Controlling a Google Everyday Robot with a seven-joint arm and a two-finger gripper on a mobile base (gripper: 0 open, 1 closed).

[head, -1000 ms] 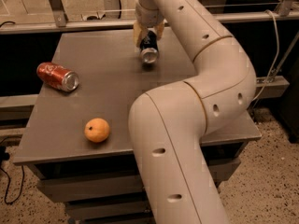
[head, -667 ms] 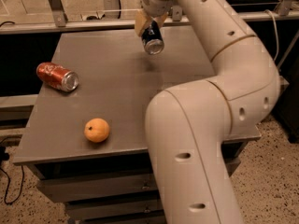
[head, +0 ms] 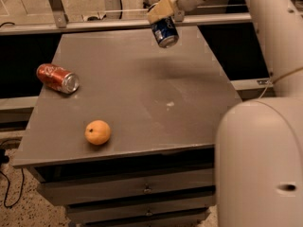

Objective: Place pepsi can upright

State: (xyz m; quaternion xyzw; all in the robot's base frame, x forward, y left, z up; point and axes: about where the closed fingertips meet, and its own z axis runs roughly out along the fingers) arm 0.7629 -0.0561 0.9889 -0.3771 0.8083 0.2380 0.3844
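Note:
The pepsi can [head: 164, 31] is dark blue with a silver end. It hangs tilted in the air above the far middle of the grey table [head: 132, 93], silver end facing down and toward me. My gripper [head: 163, 11] is at the top of the view, shut on the can's upper end with its tan fingers [head: 158, 11]. The can is clear of the tabletop. My white arm fills the right side of the view.
A red can [head: 57, 78] lies on its side at the table's left edge. An orange [head: 98, 132] sits near the front left. A metal rail [head: 118, 23] runs behind the table. Drawers are below the front edge.
The gripper has lifted the pepsi can up off the table and higher in the view. The arm has swung further right. The red can and the orange have not moved.

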